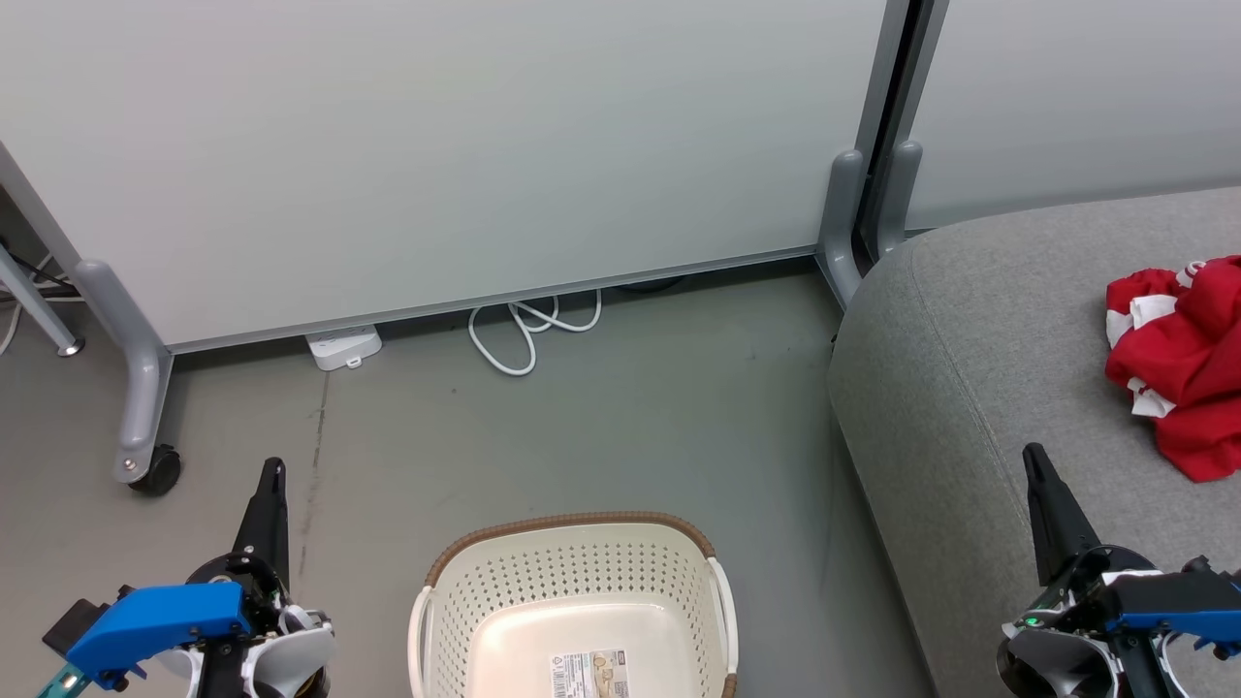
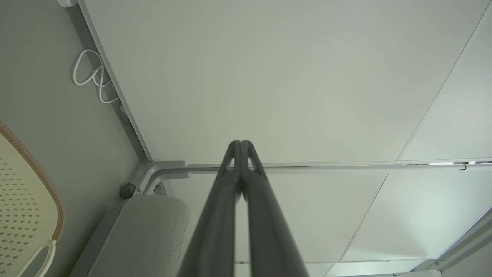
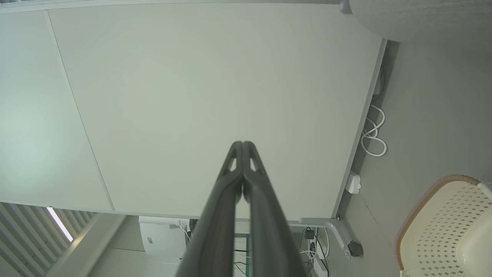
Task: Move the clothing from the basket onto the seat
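The red clothing [image 1: 1188, 364] with white trim lies crumpled on the grey seat [image 1: 970, 368] at the right edge of the head view. The cream basket [image 1: 577, 606] with a brown rim stands on the floor at the bottom centre, with a paper label on its bare bottom. My left gripper [image 1: 275, 467] is shut and holds nothing, left of the basket. Over the seat's front, below the clothing, my right gripper [image 1: 1034, 452] is shut with nothing in it. In both wrist views the fingers [image 2: 240, 144] [image 3: 243, 144] are pressed together, pointing at a pale panel.
A pale partition wall [image 1: 436, 145] on grey wheeled legs [image 1: 145, 427] runs along the back. A white power strip [image 1: 343, 347] and a looped white cable [image 1: 528, 330] lie on the grey floor at its foot. Open floor lies between the basket and the partition.
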You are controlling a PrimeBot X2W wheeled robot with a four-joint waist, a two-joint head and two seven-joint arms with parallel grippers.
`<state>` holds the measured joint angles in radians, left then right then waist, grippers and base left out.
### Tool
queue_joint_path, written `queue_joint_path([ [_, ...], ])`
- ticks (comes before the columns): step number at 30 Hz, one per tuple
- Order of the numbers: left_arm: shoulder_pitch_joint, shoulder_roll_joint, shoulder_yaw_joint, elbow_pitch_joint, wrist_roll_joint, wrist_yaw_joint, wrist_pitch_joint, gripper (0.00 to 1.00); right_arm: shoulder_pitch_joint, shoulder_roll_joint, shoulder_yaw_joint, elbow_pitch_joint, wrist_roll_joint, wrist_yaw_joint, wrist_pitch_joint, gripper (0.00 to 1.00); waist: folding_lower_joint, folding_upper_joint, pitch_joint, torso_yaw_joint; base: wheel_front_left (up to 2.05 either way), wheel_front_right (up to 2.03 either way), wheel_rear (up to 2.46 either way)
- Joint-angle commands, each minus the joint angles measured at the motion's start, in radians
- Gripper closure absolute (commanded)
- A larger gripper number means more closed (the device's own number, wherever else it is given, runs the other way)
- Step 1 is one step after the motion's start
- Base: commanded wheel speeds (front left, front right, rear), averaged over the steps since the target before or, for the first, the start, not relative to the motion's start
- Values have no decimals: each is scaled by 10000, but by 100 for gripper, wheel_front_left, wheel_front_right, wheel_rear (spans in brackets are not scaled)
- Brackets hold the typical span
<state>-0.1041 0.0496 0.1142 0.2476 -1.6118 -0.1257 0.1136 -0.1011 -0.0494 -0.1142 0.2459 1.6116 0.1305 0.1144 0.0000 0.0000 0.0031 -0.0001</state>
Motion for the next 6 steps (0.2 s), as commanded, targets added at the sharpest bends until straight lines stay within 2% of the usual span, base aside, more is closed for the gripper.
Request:
queue_joint_path([
  [1, -95, 12, 18, -43, -20, -94, 49, 100, -141, -16, -15, -30, 24, 4, 36, 100, 0, 0, 0, 1, 0, 0, 0],
  [6, -95, 12, 18, -42, -20, -94, 49, 100, -141, -16, -15, -30, 24, 4, 36, 100, 0, 0, 0, 1, 0, 0, 0],
])
